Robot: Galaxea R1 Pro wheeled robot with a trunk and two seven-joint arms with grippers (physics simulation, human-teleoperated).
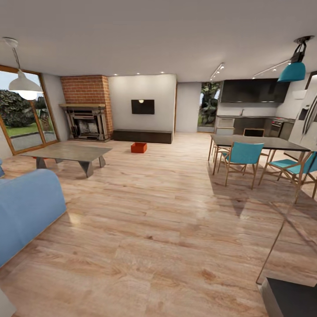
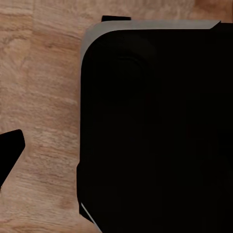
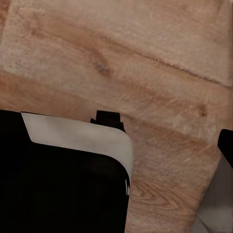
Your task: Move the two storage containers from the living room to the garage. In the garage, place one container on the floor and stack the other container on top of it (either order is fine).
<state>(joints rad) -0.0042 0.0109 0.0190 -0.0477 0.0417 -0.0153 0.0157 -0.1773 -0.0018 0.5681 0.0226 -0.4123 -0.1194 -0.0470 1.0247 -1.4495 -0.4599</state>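
One orange box (image 1: 138,147) far across wood floor (image 1: 158,229), near low cabinet (image 1: 143,136); likely light, stiff, grab a wall. Pincer state: cannot tell.

Even, bright daylight from the window (image 1: 24,110) at the left and small ceiling spots fills the sharp head view, chairs (image 1: 241,158) casting soft shadows on the wood floor (image 1: 154,229), edges stretched wide, while both wrist views look slightly soft.

no readable text, no labels, no brand marks, no numbers, no signs anywhere
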